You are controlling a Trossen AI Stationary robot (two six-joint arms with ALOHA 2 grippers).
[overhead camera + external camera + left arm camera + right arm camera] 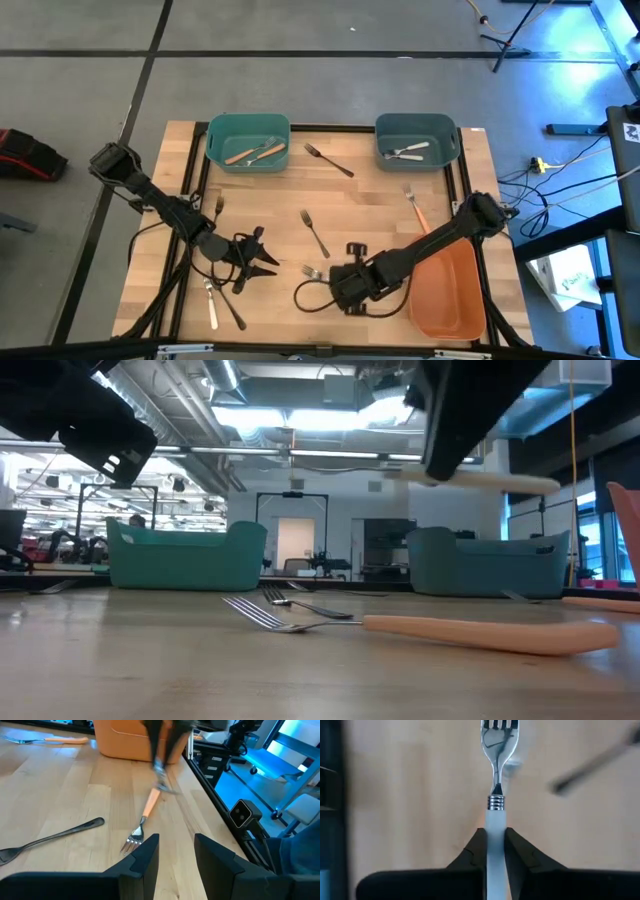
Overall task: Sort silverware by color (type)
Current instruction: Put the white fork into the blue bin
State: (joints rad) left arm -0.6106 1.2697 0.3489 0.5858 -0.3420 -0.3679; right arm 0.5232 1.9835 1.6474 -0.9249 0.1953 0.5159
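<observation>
The right pincer (494, 847) is clamped on the pale handle of a cream fork (496, 795), whose tines point straight ahead, above the desk (380, 200). Its arm reaches low beside the orange bin (450, 295). The left pincer (262, 262) waits apart, near the front.

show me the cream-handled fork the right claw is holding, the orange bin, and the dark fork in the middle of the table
cream-handled fork (496, 827), right wrist view, on its pale handle above the fingers
orange bin (452, 290), high view, on its bare floor
dark fork (315, 233), high view, mid-shaft
</observation>
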